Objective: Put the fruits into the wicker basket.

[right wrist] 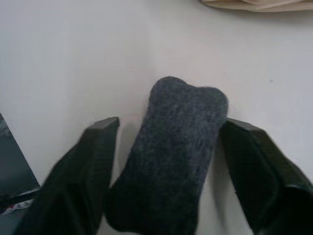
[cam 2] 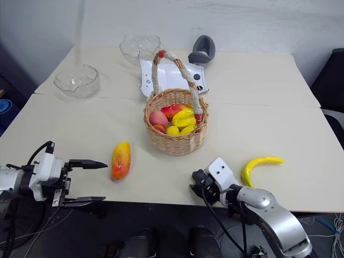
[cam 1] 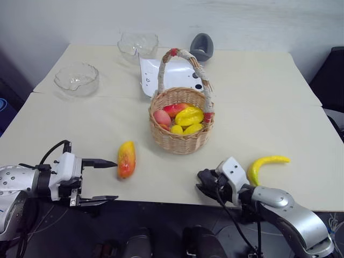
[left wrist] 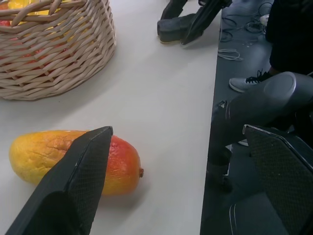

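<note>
Tan woven wicker basket: mid-worktop, holding several small fruits. Mango: loose, nearer the front edge. Banana: loose, front right. Left end effector: jaws wide, empty, one finger just beside the mango. Right end effector: jaws bracketing a black bone-shaped block at the front edge; grip cannot be told. Advice: centre the left jaws across the mango's narrow width before closing. Clearance: open worktop between mango and basket; mind the tall handle.
</note>
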You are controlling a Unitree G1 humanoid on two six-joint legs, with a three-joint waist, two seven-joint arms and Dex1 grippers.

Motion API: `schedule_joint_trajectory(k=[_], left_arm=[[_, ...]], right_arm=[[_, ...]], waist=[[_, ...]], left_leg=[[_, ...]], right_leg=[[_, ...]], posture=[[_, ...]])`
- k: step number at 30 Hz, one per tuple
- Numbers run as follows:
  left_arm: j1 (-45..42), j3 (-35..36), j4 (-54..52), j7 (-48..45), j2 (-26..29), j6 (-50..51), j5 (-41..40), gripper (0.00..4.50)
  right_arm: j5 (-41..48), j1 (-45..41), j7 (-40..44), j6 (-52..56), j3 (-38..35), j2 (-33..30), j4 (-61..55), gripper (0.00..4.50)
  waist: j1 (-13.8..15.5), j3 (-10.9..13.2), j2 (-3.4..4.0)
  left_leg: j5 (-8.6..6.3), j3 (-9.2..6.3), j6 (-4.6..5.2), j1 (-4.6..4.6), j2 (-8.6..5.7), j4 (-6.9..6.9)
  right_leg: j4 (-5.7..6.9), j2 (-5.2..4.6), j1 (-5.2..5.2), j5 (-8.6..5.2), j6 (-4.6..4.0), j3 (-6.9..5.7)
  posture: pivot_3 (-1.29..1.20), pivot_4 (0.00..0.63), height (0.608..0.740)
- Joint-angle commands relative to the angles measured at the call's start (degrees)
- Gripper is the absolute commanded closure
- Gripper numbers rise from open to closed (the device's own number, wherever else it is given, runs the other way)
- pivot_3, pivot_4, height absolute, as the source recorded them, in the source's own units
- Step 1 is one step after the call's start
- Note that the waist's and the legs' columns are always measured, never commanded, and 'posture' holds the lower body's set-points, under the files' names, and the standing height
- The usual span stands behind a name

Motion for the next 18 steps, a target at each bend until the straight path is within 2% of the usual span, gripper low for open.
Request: schedule_joint_trajectory(k=[1,3,4,8,10,11,15,18], left_arm=[[-2.5,-2.0,-0.8,0.1,-1.3,-0.2,-0.8,0.0],[-3.8,-3.3,-0.5,0.4,-2.2,-0.1,-0.6,0.0],[-4.3,-3.8,-0.3,0.6,-2.7,0.0,-0.7,0.0],[-6.1,-4.0,0.1,2.5,-4.6,1.7,-2.0,0.0],[-7.5,-4.1,-0.1,4.2,-6.0,3.3,-3.4,0.0],[-8.2,-4.1,-0.4,5.0,-6.7,4.3,-4.1,0.0],[-10.7,-4.7,-1.6,7.6,-8.8,7.1,-6.0,0.0],[-12.1,-5.1,-2.3,9.1,-9.7,8.8,-6.6,0.0]], right_arm=[[3.5,0.6,4.9,-1.5,-2.7,-1.8,-1.8,2.54],[6.7,1.9,9.6,-5.3,-7.1,-3.1,-3.2,3.18],[8.9,2.5,11.5,-6.9,-10.0,-3.3,-3.9,3.3],[18.8,2.9,13.9,-6.7,-27.3,-5.2,-1.8,3.33],[15.0,2.7,17.1,-10.1,-35.1,-11.0,6.7,3.33],[12.0,2.4,18.2,-12.5,-36.7,-13.8,11.9,3.33],[-0.1,-4.6,18.5,-25.8,-33.9,-21.6,39.1,3.33],[-5.9,-12.8,20.4,-33.1,-28.7,-23.8,56.1,3.33]], waist=[[0.0,0.0,0.0],[0.0,0.0,0.01],[0.0,0.0,0.01],[-0.1,0.0,0.0],[0.0,0.0,0.02],[0.1,0.0,0.03],[0.1,0.0,-0.01],[-0.3,0.0,0.01]], left_leg=[[-0.01,0.03,-0.01,-0.02,0.0,0.0],[-0.05,0.08,0.01,-0.07,0.0,0.01],[-0.07,0.1,0.04,-0.07,-0.01,0.02],[-0.09,0.13,0.08,-0.05,-0.01,0.1],[-0.08,0.17,0.11,0.0,-0.03,0.12],[-0.08,0.2,0.12,0.01,-0.06,0.17],[-0.03,0.26,0.24,0.05,-0.2,0.14],[-0.01,0.39,0.25,0.08,-0.23,0.11]], right_leg=[[0.01,0.01,-0.03,0.0,0.01,0.03],[0.0,0.03,-0.07,0.0,0.02,0.07],[-0.02,0.04,-0.07,0.01,0.05,0.08],[-0.02,0.07,-0.02,0.07,0.16,0.15],[0.0,0.06,0.0,0.1,0.2,0.22],[-0.01,0.06,0.04,0.11,0.22,0.24],[-0.06,0.01,0.05,0.16,0.31,0.33],[-0.01,0.04,-0.01,0.16,0.31,0.42]], posture=[[0.0,0.15,0.74],[0.0,0.15,0.74],[0.0,0.15,0.74],[0.0,0.15,0.74],[0.0,0.15,0.74],[0.0,0.15,0.74],[0.0,0.15,0.74],[0.0,0.15,0.74]])
